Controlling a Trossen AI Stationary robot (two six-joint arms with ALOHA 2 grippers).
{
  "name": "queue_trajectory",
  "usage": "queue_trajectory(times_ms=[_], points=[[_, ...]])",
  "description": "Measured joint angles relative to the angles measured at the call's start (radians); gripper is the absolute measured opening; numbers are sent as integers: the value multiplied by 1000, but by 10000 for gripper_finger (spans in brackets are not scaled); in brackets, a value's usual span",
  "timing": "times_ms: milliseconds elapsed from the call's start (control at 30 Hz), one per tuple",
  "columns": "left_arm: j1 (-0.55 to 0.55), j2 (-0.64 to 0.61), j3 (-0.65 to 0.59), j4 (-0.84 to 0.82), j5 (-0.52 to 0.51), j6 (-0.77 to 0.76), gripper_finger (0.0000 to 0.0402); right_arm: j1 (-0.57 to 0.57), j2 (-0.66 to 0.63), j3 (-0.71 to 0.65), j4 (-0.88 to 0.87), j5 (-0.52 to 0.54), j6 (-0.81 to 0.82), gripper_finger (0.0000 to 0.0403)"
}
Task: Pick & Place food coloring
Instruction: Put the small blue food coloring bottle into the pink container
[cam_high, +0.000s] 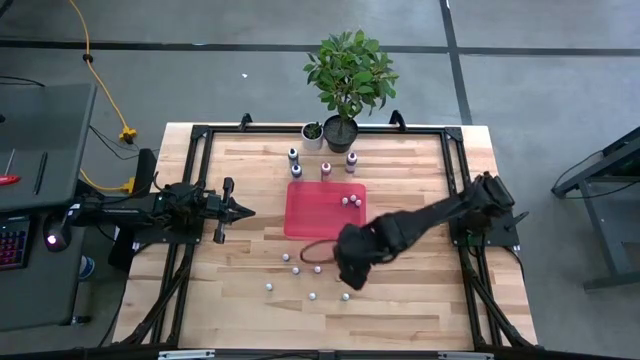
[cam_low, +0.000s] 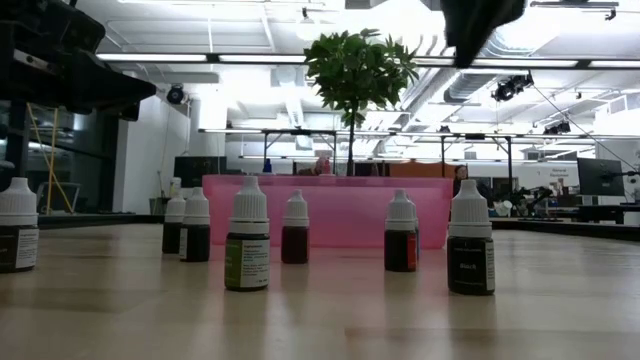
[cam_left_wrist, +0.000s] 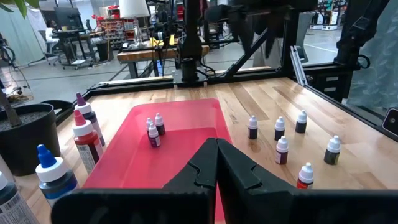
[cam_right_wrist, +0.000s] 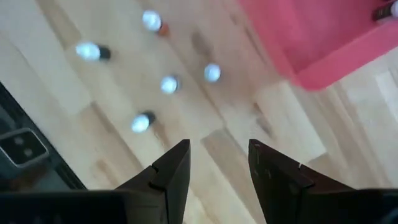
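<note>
Several tiny food coloring bottles (cam_high: 296, 270) with whitish caps stand upright on the wood near the red tray's near edge, also in the low view (cam_low: 248, 236) and, from above, in the right wrist view (cam_right_wrist: 169, 84). Three more bottles (cam_left_wrist: 153, 134) stand inside the red tray (cam_high: 310, 215). My right gripper (cam_right_wrist: 219, 155) is open and hovers above the table among the loose bottles (cam_high: 350, 268), holding nothing. My left gripper (cam_left_wrist: 216, 155) (cam_high: 240, 210) is shut and empty, left of the tray, pointing at it.
Larger dropper bottles (cam_high: 326, 168) stand along the tray's far edge, seen close in the left wrist view (cam_left_wrist: 78, 130). Behind them are a small white pot (cam_high: 313, 133) and a black pot with a leafy plant (cam_high: 345, 75). A black frame (cam_high: 455, 170) borders the table.
</note>
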Motion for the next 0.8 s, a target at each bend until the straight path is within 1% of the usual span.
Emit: queue_trajectory(times_ms=[200, 333, 400, 467, 600, 700, 800], points=[[0, 0, 0, 0, 0, 0, 0, 111, 0, -7, -31, 36, 100, 152], [0, 0, 0, 0, 0, 0, 0, 168, 0, -51, -29, 30, 187, 152], [0, 0, 0, 0, 0, 0, 0, 187, 0, -86, -6, 5, 237, 151], [0, 0, 0, 0, 0, 0, 0, 198, 0, -121, 37, -29, 279, 152], [0, 0, 0, 0, 0, 0, 0, 201, 1, -195, 160, -65, 365, 152], [0, 0, 0, 0, 0, 0, 0, 188, 1, -240, 235, -66, 442, 152], [0, 0, 0, 0, 0, 0, 0, 168, 2, -256, 254, -43, 509, 152]])
